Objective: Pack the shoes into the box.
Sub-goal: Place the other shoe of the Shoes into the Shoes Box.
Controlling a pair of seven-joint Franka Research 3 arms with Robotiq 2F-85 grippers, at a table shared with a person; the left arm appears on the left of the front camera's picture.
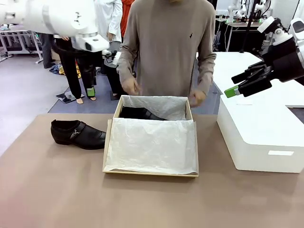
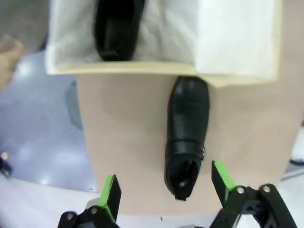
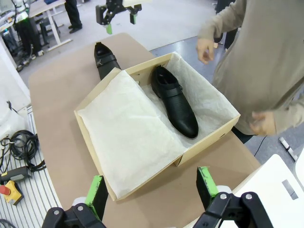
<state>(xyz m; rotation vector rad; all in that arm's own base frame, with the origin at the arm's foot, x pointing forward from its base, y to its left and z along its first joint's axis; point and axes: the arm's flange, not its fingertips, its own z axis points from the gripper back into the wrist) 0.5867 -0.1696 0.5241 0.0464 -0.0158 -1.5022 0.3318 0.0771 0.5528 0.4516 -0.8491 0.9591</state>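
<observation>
The tan cardboard box lies open mid-table, lined with white tissue. One black shoe lies inside along the side nearest the person. The other shoe rests on the table just left of the box, its toe towards the box and its buckle strap showing. My left gripper hangs open high above that shoe's heel end, and it also appears as the left gripper. My right gripper is open and empty, up in the air right of the box; its green pads frame the box corner.
A big white block stands on the table to the right of the box. A person stands at the far edge with both hands held just behind the box. Bare brown tabletop spreads across the front.
</observation>
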